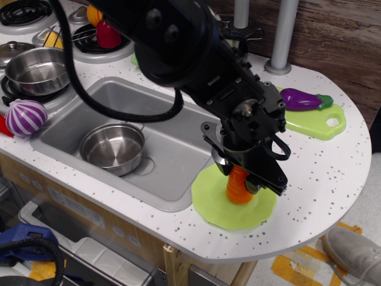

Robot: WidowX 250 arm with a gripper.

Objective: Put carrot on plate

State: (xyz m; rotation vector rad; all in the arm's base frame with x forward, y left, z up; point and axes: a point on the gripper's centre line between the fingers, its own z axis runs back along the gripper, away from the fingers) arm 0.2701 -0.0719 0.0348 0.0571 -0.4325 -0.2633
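At near counter [321, 196] edge: lime-green plate [208, 199], carrot [239, 186] upright on it, wide end down. Gripper [240, 180] pinching carrot from above. Behind left: sink [178, 143] with steel pot [112, 148]. Far right: eggplant [300, 99] on cutting board [324, 126].

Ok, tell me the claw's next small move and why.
Probably open the claw and let go. The carrot stands upright in its grip with its wide end down on or just above the plate, well inside the rim, so releasing should leave it there. Whether it actually touches the plate I cannot tell, so easing down slightly first may be safer.
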